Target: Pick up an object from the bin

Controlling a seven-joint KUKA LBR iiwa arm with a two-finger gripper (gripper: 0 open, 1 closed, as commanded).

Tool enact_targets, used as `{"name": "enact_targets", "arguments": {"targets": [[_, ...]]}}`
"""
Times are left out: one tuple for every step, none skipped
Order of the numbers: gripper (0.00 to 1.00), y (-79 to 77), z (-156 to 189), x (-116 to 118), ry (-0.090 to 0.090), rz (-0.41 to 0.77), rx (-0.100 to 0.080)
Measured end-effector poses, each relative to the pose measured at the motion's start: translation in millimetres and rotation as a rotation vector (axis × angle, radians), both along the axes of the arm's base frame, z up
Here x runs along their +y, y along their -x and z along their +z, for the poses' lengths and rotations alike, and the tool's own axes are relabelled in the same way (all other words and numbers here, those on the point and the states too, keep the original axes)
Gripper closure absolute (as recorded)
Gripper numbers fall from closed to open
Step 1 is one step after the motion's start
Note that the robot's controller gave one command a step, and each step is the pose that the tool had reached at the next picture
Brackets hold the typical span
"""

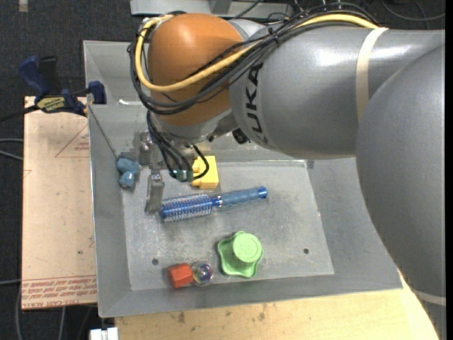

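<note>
My gripper (153, 197) hangs low at the left of the bin, under the arm's orange cover. Its tip stands just beside the bristle end of a blue hairbrush (209, 202), which lies across the middle of the bin with its handle pointing right. A small pale blue lump (127, 172) lies just left of the gripper, near the bin's left wall. A yellow block (207, 173) sits to the gripper's right, partly hidden by the wrist cables. Nothing shows in the gripper's grasp.
A green lobed cap (240, 253) lies near the front of the bin. Left of it are a small red block (179, 275) and a clear marble (202, 273). The arm covers the bin's back and right.
</note>
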State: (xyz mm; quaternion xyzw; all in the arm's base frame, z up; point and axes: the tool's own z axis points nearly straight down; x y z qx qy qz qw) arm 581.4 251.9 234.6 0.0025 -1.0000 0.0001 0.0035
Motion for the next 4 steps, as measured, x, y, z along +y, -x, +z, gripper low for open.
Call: {"name": "enact_targets", "arguments": {"targets": [[0.0,17.9,-85.5,-65.9,0.004,-0.029,0.002],[0.0,-11.2,-168.3,-128.7,0.001,0.123,-0.003],[1.0,-11.5,-165.1,-124.9,-0.002,0.126,-0.007],[1.0,23.4,-53.6,-95.2,-0.005,0.096,-0.014]]}}
